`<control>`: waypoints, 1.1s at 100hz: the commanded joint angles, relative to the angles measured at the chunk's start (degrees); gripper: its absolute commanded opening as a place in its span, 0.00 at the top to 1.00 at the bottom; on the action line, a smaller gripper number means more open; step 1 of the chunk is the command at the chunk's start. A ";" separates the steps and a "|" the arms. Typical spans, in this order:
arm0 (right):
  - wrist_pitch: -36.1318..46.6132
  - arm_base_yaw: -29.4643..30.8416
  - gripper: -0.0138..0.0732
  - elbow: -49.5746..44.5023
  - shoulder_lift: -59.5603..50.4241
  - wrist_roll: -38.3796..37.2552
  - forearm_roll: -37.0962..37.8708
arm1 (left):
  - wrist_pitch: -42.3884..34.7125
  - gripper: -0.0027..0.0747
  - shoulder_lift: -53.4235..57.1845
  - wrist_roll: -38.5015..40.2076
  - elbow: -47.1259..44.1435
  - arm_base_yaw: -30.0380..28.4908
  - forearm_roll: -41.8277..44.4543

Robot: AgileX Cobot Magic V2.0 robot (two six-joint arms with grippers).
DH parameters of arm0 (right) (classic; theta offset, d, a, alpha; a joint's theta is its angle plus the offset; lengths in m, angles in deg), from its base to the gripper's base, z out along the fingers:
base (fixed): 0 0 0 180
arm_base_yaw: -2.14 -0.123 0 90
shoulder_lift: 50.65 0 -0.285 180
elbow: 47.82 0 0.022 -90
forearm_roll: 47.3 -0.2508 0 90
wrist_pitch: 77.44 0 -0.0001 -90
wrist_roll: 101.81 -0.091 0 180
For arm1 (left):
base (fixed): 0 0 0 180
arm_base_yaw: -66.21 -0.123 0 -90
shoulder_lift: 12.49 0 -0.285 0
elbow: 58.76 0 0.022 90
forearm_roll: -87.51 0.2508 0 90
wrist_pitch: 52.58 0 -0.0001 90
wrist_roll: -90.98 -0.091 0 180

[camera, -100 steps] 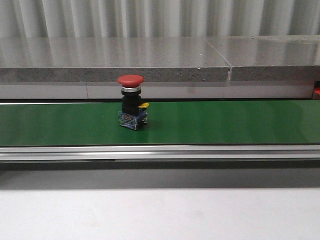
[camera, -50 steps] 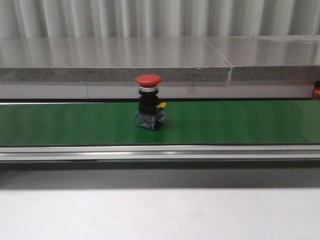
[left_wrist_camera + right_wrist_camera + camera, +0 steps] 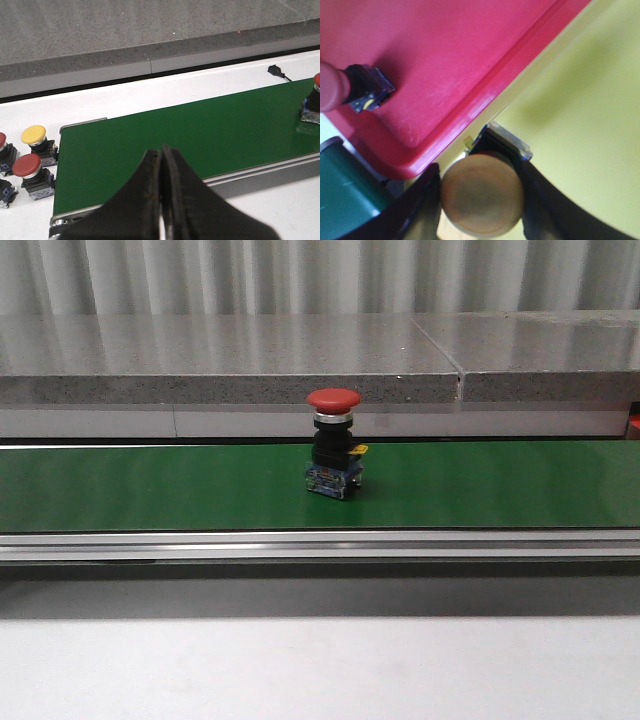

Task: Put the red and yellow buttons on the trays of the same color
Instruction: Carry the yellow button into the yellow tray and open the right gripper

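- Nearest in my front view I see the pale, matte white worktop (image 3: 320,670), then a brushed aluminium rail (image 3: 320,543) edging the flat green conveyor belt (image 3: 150,485).
- Upright on that belt, near its middle, stands a red mushroom-capped push button with a black body and a blue contact block (image 3: 334,445); a small yellow tab juts from its side. Nothing touches it.
- Behind the belt I see a speckled grey stone ledge (image 3: 230,360), polished on top, and a ribbed pale curtain (image 3: 320,275) at the back.
- My left hand (image 3: 161,165) hovers over the near end of the belt, its dark tapered fingers (image 3: 150,185) pressed together with nothing between them.
- Beyond that belt end, on the white surface, sit a yellow domed button (image 3: 35,140) and a second red domed button (image 3: 29,171), close together; part of another shows at the picture's edge.
- My right hand (image 3: 481,195) is clamped on a yellow round-capped button (image 3: 481,194), its smooth cap filling the gap between the black fingers (image 3: 415,210).
- That button hangs over the smooth yellow plastic tray (image 3: 585,125), just beside the raised rim of the glossy red plastic tray (image 3: 445,55).
- In the red tray a red-capped button with a black body (image 3: 350,87) lies on its side.
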 commanded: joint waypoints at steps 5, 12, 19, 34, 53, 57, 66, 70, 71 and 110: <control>3.22 0.43 0.56 1.58 0.87 0.12 -1.11 | -4.11 0.99 -0.34 0.08 1.44 0.40 -0.87; 3.50 0.49 0.56 1.58 2.28 0.12 -1.11 | -4.11 0.99 -0.34 0.08 1.44 0.40 -0.87; 4.03 0.50 0.56 1.58 3.28 0.12 -1.11 | -4.11 0.99 -0.34 0.08 1.44 0.40 -0.87; 3.85 0.50 0.56 1.58 5.01 0.12 -1.23 | -4.11 0.99 -0.34 0.08 1.44 0.40 -0.87; 2.35 0.50 0.50 1.58 6.27 0.12 -1.23 | -4.11 0.99 -0.34 0.08 1.44 0.40 -0.87; 2.35 0.50 0.44 1.58 6.27 0.12 -1.23 | -4.11 0.99 -0.34 0.08 1.44 0.40 -0.87; 2.65 0.50 0.29 1.58 6.27 0.23 -1.17 | -4.11 0.99 -0.34 0.08 1.44 0.40 -0.87; 2.65 0.50 0.23 1.58 6.27 0.23 -1.17 | -4.11 0.99 -0.34 0.08 1.44 0.40 -0.87; 2.65 0.50 0.23 1.58 6.27 0.23 -1.17 | -4.11 0.99 -0.34 0.08 1.44 0.40 -0.87; 1.74 -0.10 0.21 1.58 -2.43 2.40 -0.21 | -4.11 0.99 -0.34 0.08 1.44 0.40 -0.87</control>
